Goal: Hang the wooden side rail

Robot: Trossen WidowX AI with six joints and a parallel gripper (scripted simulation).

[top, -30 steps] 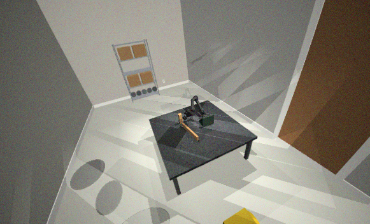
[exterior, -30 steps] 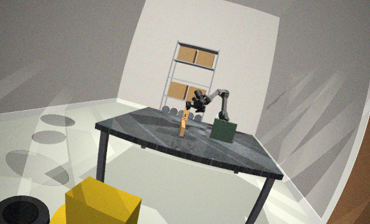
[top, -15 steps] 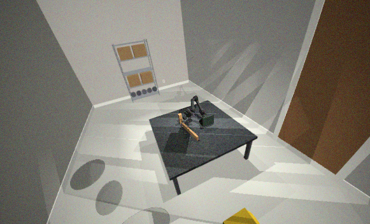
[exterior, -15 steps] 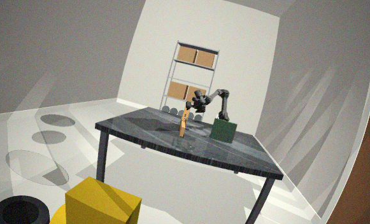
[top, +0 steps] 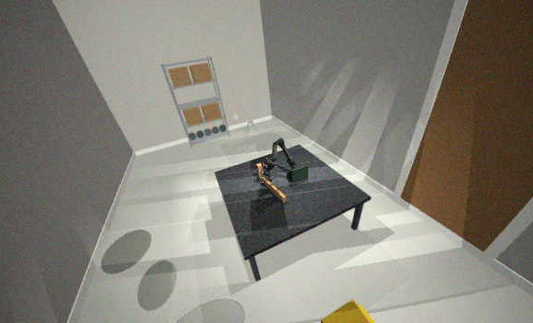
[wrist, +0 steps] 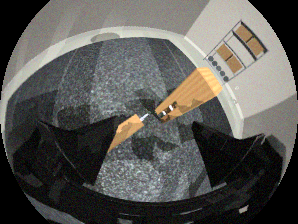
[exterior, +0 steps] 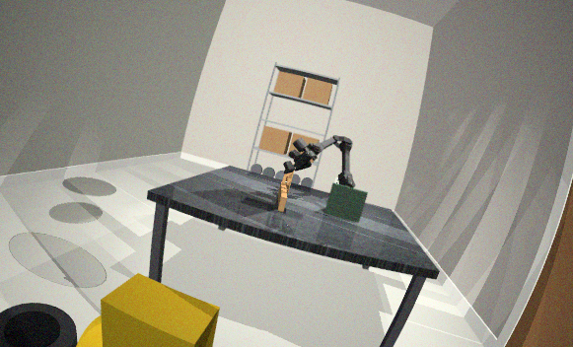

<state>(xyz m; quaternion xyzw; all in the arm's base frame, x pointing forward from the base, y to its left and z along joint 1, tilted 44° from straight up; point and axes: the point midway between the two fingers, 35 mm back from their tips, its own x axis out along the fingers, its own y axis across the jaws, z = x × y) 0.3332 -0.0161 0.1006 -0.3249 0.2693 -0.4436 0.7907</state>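
The wooden side rail [top: 274, 189] [exterior: 282, 202] [wrist: 126, 132] lies on the black table, its hook end towards the post. In the wrist view its steel hooks [wrist: 144, 118] stick out just short of the post, with a small gap. The wooden headboard post [top: 259, 170] [wrist: 194, 93] stands upright; its dark slot [wrist: 166, 112] shows pale pins. My gripper [top: 267, 172] [exterior: 294, 167] [wrist: 157, 122] is open and empty, close above the rail's hook end and beside the post. In the wrist view the left finger hides part of the rail.
A dark green block [top: 298, 174] [exterior: 346, 202] stands on the black table [top: 328, 194] [exterior: 215, 209], in front of the arm's base. A shelf rack with brown boxes [top: 179, 76] [exterior: 289, 84] stands against the back wall, beyond the table.
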